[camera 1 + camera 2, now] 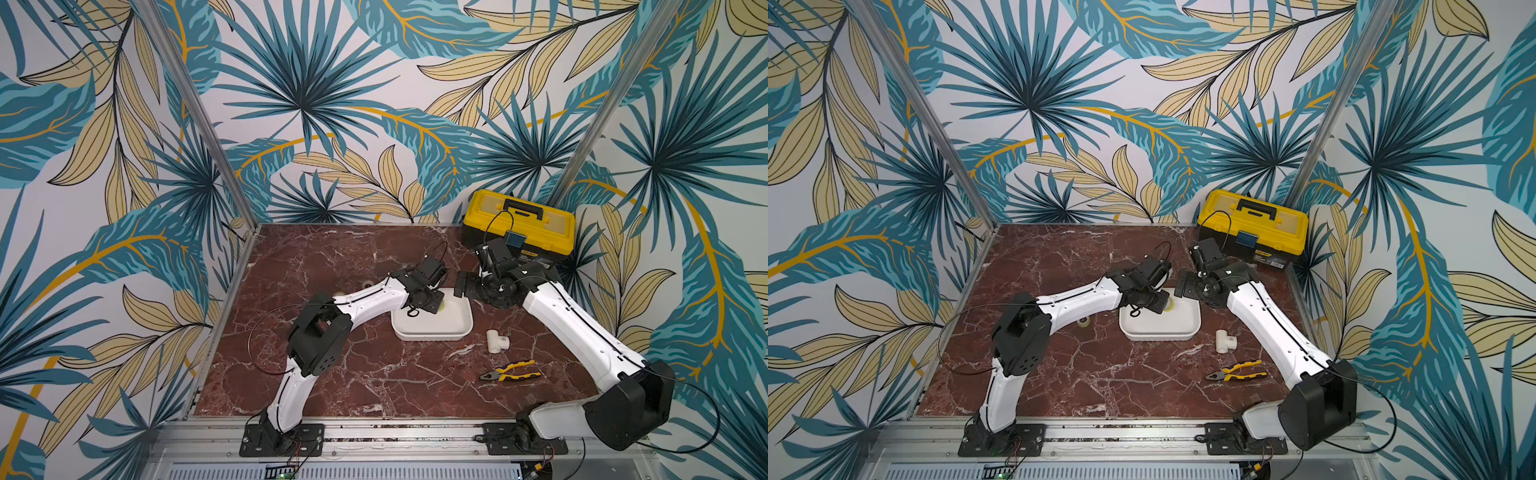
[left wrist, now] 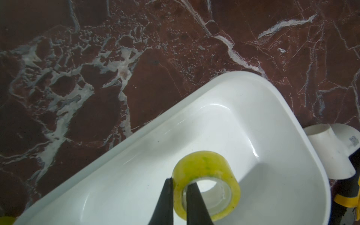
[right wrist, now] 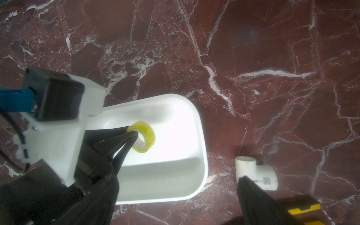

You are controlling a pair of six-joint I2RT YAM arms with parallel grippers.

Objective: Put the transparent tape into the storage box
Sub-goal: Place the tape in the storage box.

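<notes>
Left wrist view: tape roll (image 2: pixel 202 167) in clenched left end effector (image 2: pixel 180 182), over storage box (image 2: pixel 243 82)

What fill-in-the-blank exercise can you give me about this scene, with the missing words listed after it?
1. The left tool holds a tape over the box; the right tool holds ____.
2. The box is ____ in colour.
3. The toolbox has a ____ lid.
4. The pliers lie on the robot's ____ side.

Missing words: nothing; white; yellow; right.
</notes>
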